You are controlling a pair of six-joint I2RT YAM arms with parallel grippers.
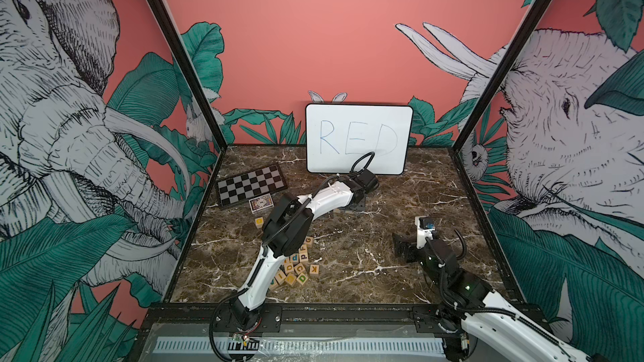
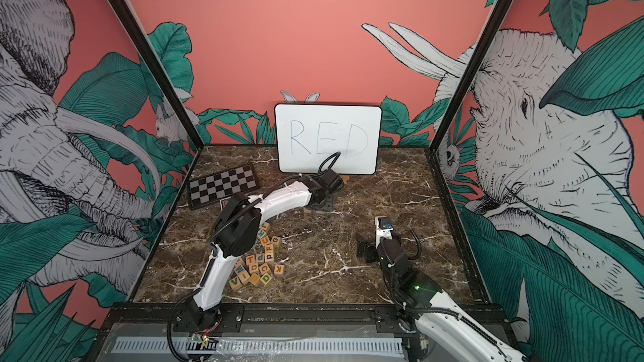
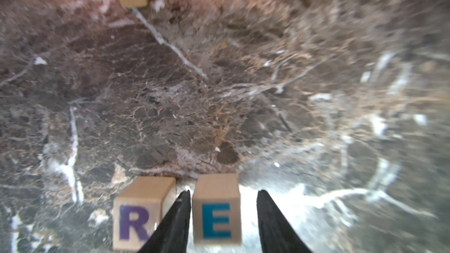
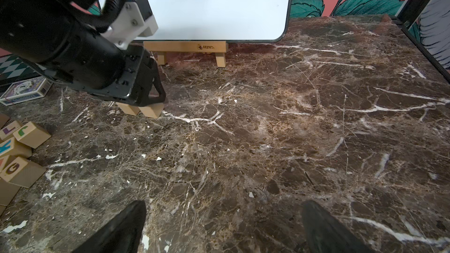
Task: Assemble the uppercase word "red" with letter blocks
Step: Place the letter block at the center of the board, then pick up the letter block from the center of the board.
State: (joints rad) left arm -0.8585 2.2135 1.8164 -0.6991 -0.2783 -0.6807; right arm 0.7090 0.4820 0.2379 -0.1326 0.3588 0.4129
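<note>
**A:** What sits on the left in a top view?

**B:** A checkered board [image 1: 251, 184] at centre left, with a small card box [image 1: 261, 202] just beside its lower edge; below them, at lower centre, the loose letter blocks [image 1: 296, 266] lie in a heap, partly behind the left arm; a green D block [image 1: 302, 277] sits at the heap's lower right.

**A:** And the word?

**B:** At the bottom of the left wrist view the R block [image 3: 137, 217] and E block [image 3: 216, 215] stand side by side on the marble table [image 3: 219, 93], with a narrow gap between them.

**A:** The left gripper?

**B:** The left gripper [image 3: 224, 192] straddles the E block with its jaws parted; one finger [image 3: 177, 215] stands in the gap between R and E; the other stands clear of the E's right side.

**A:** Further right?

**B:** A whiteboard [image 1: 359, 137] reading RED stands at the back, upper centre; the right gripper [image 4: 224, 217], at the bottom of the right wrist view, is spread wide over bare marble.
</note>
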